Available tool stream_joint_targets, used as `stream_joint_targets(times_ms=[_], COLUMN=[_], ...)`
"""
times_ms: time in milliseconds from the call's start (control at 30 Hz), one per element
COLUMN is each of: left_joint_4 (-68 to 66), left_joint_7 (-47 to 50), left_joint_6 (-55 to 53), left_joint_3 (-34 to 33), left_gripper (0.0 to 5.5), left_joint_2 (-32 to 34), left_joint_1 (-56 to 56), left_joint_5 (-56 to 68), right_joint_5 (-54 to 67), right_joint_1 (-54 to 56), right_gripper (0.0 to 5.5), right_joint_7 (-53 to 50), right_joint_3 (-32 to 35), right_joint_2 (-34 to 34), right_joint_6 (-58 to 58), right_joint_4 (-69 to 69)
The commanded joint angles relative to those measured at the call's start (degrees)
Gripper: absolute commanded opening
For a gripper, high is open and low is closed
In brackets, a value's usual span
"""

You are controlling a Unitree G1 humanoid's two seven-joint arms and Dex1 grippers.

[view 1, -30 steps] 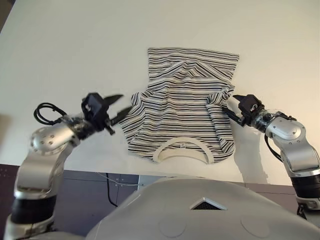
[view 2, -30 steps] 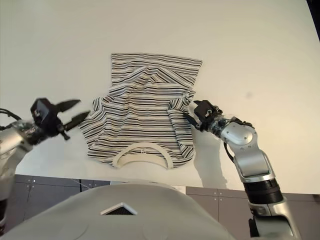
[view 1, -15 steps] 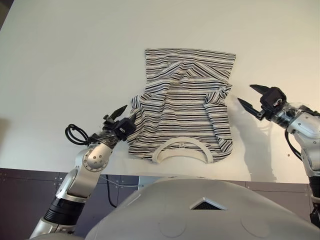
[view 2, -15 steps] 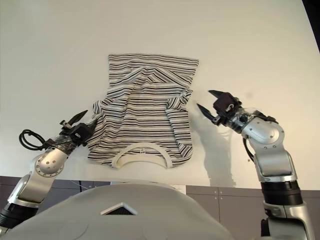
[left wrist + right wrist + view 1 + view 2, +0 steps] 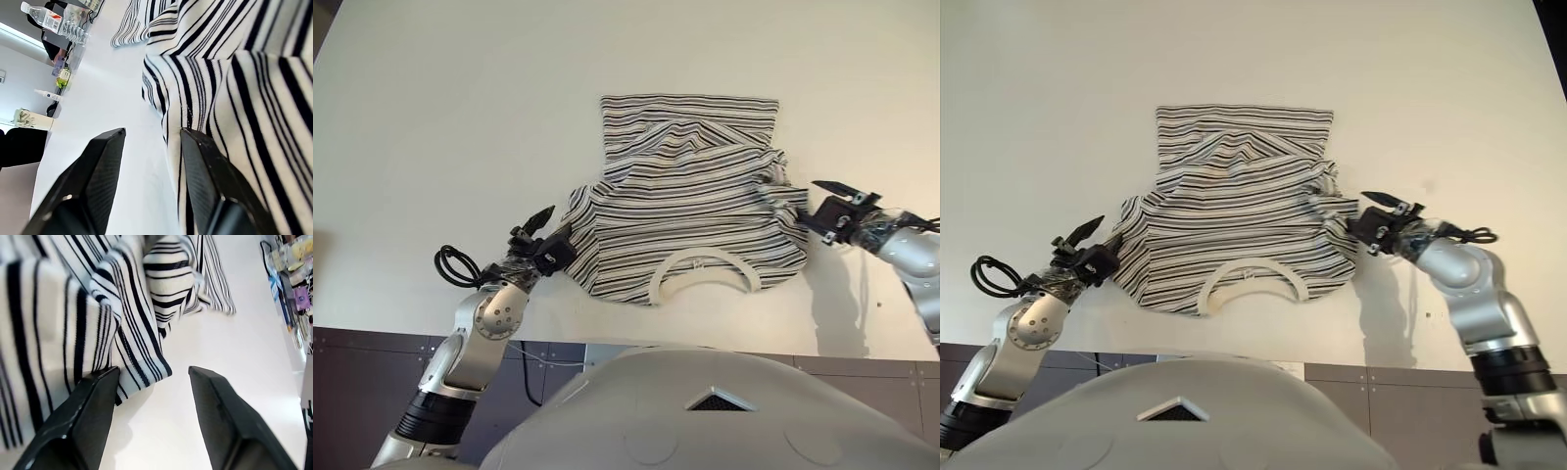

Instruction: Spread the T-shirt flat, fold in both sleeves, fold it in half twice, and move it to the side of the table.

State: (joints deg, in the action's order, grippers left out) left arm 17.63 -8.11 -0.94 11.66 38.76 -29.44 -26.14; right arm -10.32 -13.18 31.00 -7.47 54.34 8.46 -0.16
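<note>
Both left gripper point(image 5: 558, 219) and right gripper point(image 5: 808, 201) gape empty beside the rumpled black-and-white striped cloth T-shirt point(image 5: 685, 206) (edges bunched); shallow closure could miss fabric.

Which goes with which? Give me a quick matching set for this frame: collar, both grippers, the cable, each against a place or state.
Things:
1. collar
2. left gripper
3. right gripper
4. cable

Places and states:
A. open, at the left edge of the T-shirt
B. black loop just left of the left gripper
C. white arc on the T-shirt's near side
D. open, at the T-shirt's right edge

Pairs: 1-C, 2-A, 3-D, 4-B.
</note>
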Motion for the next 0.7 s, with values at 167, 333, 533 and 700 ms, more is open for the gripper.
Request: stream_joint_targets(times_ms=[167,333,533,700], left_joint_4=[-8.80,-8.63,-4.33,-2.24], left_joint_7=[-1.71,-1.07,2.80,4.17], left_joint_6=[-5.02,-3.30,-0.16,3.42], left_joint_3=[3.00,2.26,-0.53,-2.36], left_gripper=[2.09,2.09,2.09,2.09], left_joint_2=[-0.30,-0.32,-2.78,-4.35], left_joint_1=[-8.70,-7.56,-5.30,-1.56], left_joint_5=[-4.23,-3.92,-2.85,-2.68], right_joint_5=[16.11,33.10,45.71,33.70], right_joint_1=[-18.09,-11.81,-6.37,1.92], right_gripper=[2.60,2.60,2.60,2.60], right_joint_7=[16.43,20.74,24.09,16.56], right_joint_3=[5.29,13.88,18.88,3.89], right_joint_2=[5.60,2.40,0.49,-5.84], right_joint_6=[-3.06,-15.26,-25.16,-26.67], right_joint_4=[5.34,6.89,-9.04,-20.41])
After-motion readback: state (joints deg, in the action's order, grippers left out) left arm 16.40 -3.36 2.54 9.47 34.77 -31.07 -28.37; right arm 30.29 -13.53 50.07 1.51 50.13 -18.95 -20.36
